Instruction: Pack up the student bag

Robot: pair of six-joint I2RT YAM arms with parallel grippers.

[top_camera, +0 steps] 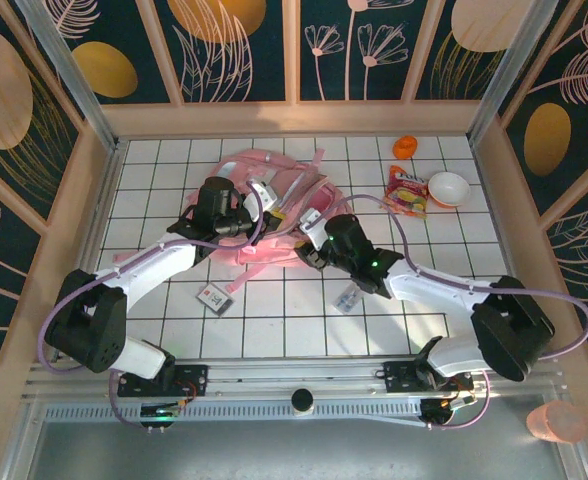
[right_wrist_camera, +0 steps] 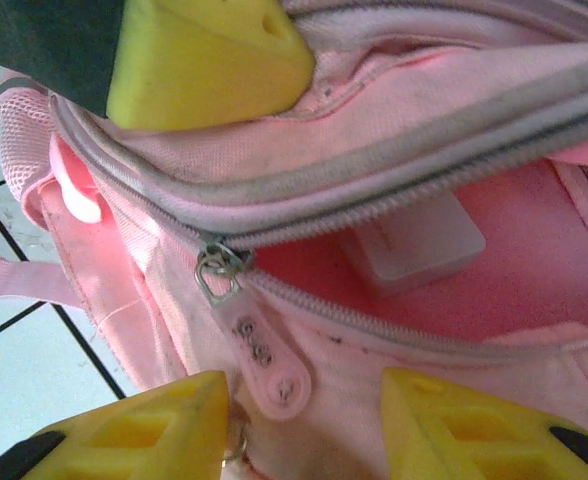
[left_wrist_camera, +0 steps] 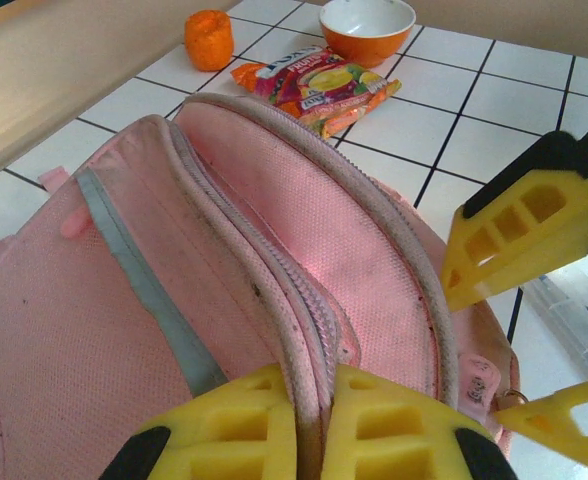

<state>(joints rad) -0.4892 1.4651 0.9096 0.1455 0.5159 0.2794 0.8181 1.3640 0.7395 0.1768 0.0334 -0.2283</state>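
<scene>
The pale pink student bag (top_camera: 279, 200) lies at mid-table with its main zip partly open. My left gripper (left_wrist_camera: 319, 385) is shut on the bag's piped zip edge (left_wrist_camera: 309, 330), holding one lip of the opening; from above the left gripper (top_camera: 262, 207) sits on the bag's left part. My right gripper (right_wrist_camera: 304, 400) is open at the bag's near right side, its yellow fingers either side of the pink zip pull tab (right_wrist_camera: 259, 355) without touching it. From above the right gripper (top_camera: 311, 250) meets the bag's edge. A white box (right_wrist_camera: 414, 245) lies inside the open compartment.
A snack packet (top_camera: 407, 190), an orange-and-white bowl (top_camera: 448, 188) and a small orange object (top_camera: 404, 147) sit at the back right. A card (top_camera: 214, 298) and a clear packet (top_camera: 349, 297) lie on the near tiles. Wooden walls ring the table.
</scene>
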